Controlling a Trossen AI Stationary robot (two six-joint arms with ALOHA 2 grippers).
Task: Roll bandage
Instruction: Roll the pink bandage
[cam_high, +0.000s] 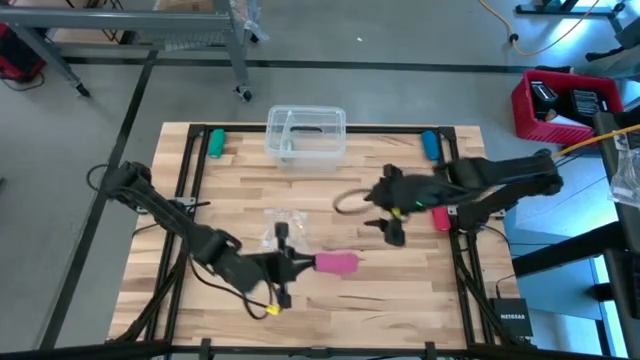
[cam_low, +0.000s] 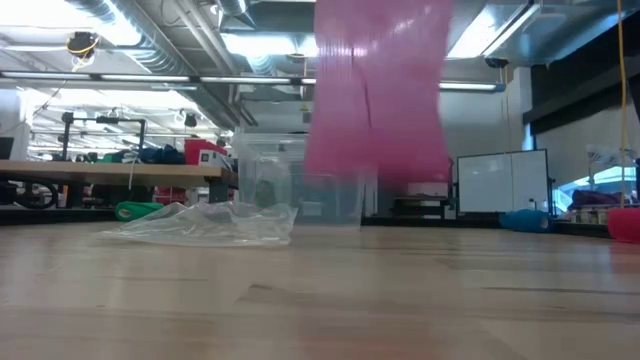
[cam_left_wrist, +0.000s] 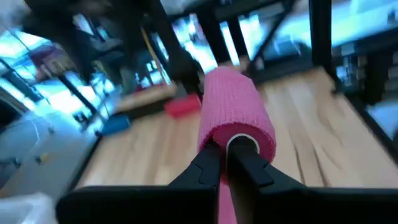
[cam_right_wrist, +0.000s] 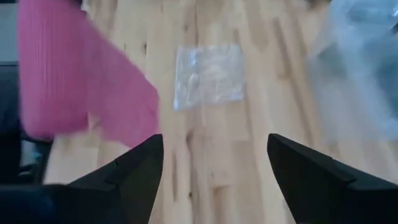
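Now your left gripper (cam_high: 300, 263), low and centre in the high view, is clenched on the rolled pink bandage (cam_high: 337, 263); your right gripper (cam_high: 385, 212), right of centre, hangs with fingers spread, holding nothing.

Grey concrete floor (cam_high: 400, 40) surrounds the wooden table (cam_high: 330, 300); a red crate (cam_high: 560, 105) sits nearby, ceiling strip lights (cam_low: 260, 45) (workshop-style) glow overhead.
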